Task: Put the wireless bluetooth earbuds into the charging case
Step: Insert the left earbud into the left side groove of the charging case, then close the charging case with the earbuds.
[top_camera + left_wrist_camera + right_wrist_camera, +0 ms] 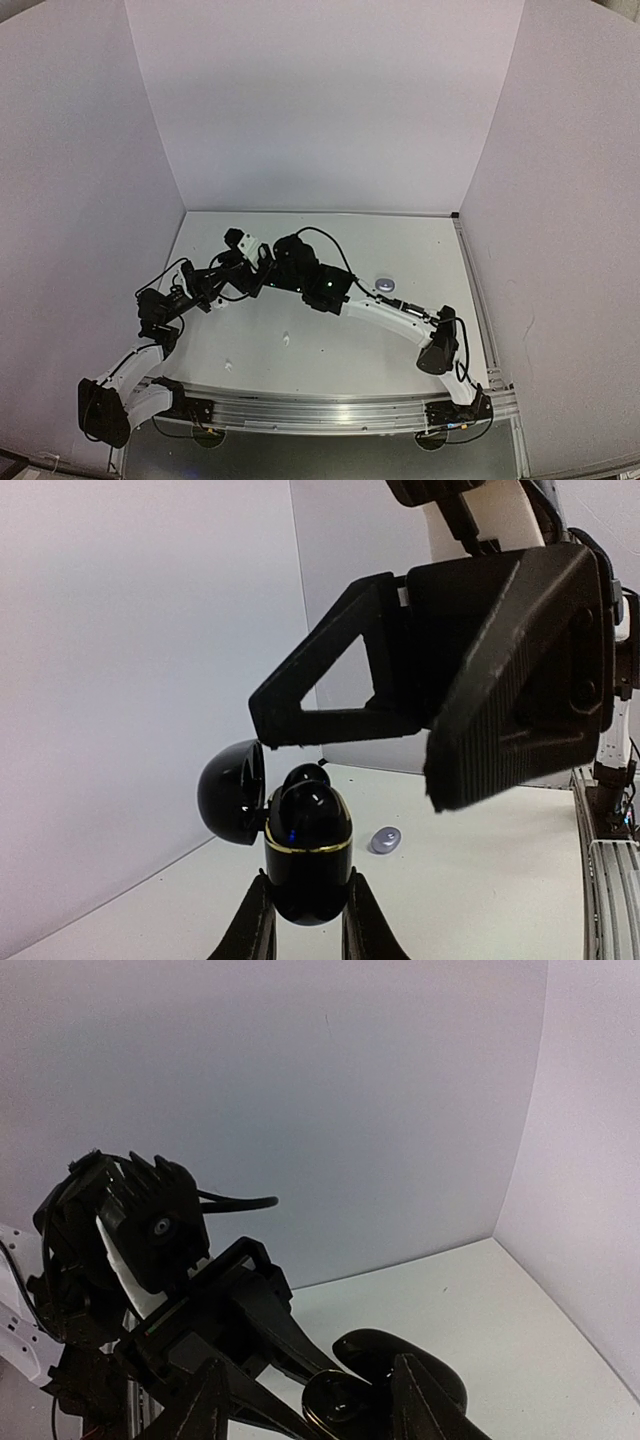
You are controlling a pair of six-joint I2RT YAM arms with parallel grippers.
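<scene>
My left gripper [307, 900] clamps the open black charging case [308, 865], two black earbuds [312, 800] seated inside. My right gripper [315, 1390] hovers above, jaws apart, empty. Lid [232, 785] unclosed; silvery case [386, 284] beyond untouched.

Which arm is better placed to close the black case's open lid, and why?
Probably right. The left tool is clamped on the black case, so it is busy. The right tool hangs open just above the lid, free to press it shut.
</scene>
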